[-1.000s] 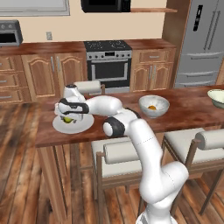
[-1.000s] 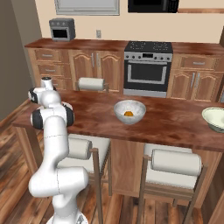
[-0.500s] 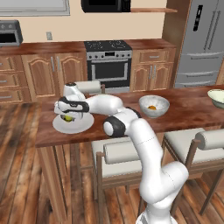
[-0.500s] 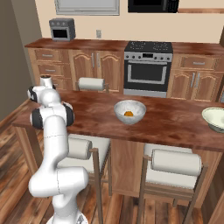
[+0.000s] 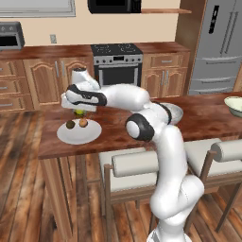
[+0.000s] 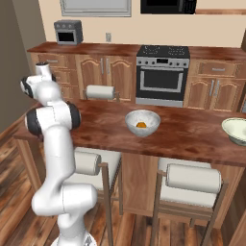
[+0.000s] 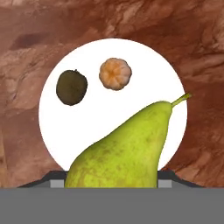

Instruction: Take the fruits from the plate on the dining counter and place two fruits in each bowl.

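My gripper [image 5: 79,110] hangs over the plate [image 5: 90,137] at the left end of the dining counter [image 5: 118,135], shut on the yellow-green pear [image 5: 80,113]. In the hand view the pear [image 7: 127,151] fills the lower middle, held above the white plate [image 7: 144,83]. A dark olive-brown fruit [image 7: 71,87] and a tan-orange fruit [image 7: 115,74] lie on the plate below. The near bowl [image 6: 142,122] holds the round orange [image 6: 141,125]. The second bowl [image 6: 235,130] stands at the counter's right end.
Two padded stools [image 5: 134,165] stand in front of the counter, under the arm. Behind the counter are the brown cabinets and the stove [image 5: 116,64]. Another padded stool stands at the counter's far side near the arm.
The jaws have shut on the pear, and the hand has risen a little from the plate with it. The other two fruits stay where they were.
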